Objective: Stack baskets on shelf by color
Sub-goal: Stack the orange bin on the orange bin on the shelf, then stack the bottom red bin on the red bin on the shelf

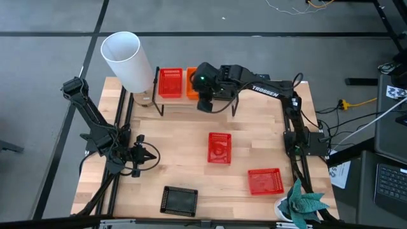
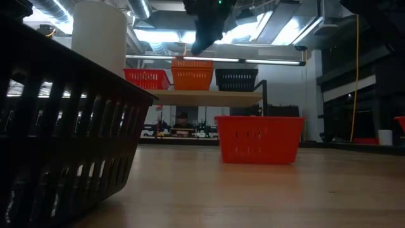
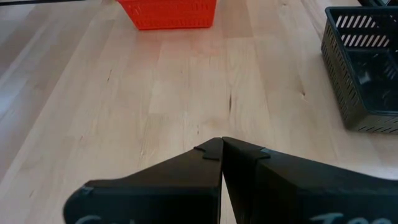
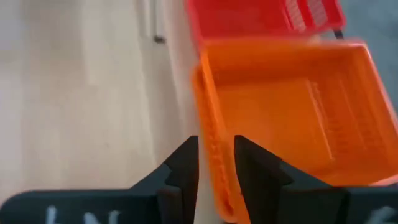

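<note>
The right gripper (image 4: 216, 163) hangs over the shelf (image 2: 209, 97) at the back of the table (image 1: 191, 162), its two fingers straddling the near wall of the orange basket (image 4: 292, 106) with a narrow gap between them; whether they pinch the rim or have just let it go cannot be told. That basket sits on the shelf between a red basket (image 1: 170, 83) and a black basket (image 2: 236, 78), and looks slightly taller than its neighbours, so it may be a stack. These mesh trays look light, thin-walled and a little springy, so I judge the upright rim to be the best place to grip, one finger inside and one outside; a hard squeeze would likely flex the wall, and smooth plastic may slip. On the shelf the orange basket's long side runs front to back, open side up. Two more red baskets (image 1: 219, 147) (image 1: 265, 180) and another black basket (image 1: 180, 200) lie on the table. The left gripper (image 3: 222, 149) waits low at the table's left side, fingers pressed together.
</note>
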